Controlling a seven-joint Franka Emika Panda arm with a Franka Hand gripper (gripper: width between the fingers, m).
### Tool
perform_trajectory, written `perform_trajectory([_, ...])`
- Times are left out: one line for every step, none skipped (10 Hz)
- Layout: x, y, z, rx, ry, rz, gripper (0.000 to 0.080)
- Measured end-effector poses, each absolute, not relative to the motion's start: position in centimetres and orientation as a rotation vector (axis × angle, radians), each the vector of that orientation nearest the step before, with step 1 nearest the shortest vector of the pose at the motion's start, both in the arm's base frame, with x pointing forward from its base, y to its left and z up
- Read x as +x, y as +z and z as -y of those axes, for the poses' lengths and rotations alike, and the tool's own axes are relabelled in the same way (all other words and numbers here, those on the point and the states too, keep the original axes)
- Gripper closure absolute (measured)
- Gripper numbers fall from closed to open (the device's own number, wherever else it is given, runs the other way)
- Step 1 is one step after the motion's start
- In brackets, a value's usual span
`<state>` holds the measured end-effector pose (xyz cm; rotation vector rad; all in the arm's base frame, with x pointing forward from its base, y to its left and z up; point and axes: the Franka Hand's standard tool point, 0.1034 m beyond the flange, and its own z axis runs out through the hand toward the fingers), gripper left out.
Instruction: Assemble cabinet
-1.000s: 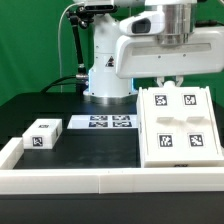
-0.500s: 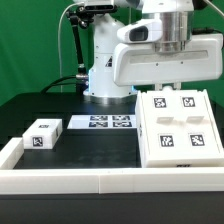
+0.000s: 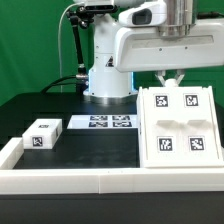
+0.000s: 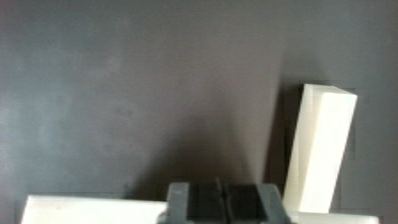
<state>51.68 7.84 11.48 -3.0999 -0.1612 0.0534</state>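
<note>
The cabinet (image 3: 181,128) stood upright on the black table (image 3: 90,150), toward 3 o'clock in the exterior view. The gripper (image 3: 172,80) hung over its 12 o'clock edge, fingers (image 4: 196,206) clenched on nothing. A small tagged block (image 3: 42,135) sat at 9 o'clock, well apart.

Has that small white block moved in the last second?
No. The small white block keeps its spot just beside the marker board.
</note>
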Motion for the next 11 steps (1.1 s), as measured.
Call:
perform_trajectory([51.7,11.5,-7.8,-3.100,0.054,0.161,0.0797])
perform_trajectory([51.7,11.5,-7.8,-3.100,0.054,0.161,0.0797])
perform_trajectory([51.7,11.4,-7.8,-3.100,0.055,0.161,0.0797])
perform_trajectory([51.7,11.5,-7.8,-3.100,0.057,0.163,0.0797])
perform_trajectory([51.9,12.1,-7.8,-3.101,0.069,0.162,0.0797])
perform_trajectory([52.4,12.8,-7.8,-3.100,0.085,0.163,0.0797])
perform_trajectory([53.1,13.5,-7.9,-3.100,0.081,0.162,0.0797])
perform_trajectory([53.8,14.0,-7.8,-3.100,0.087,0.160,0.0797])
perform_trajectory([54.4,14.3,-7.8,-3.099,0.085,0.160,0.0797])
perform_trajectory([54.2,14.1,-7.8,-3.099,0.089,0.160,0.0797])
perform_trajectory([54.2,14.0,-7.8,-3.099,0.090,0.160,0.0797])
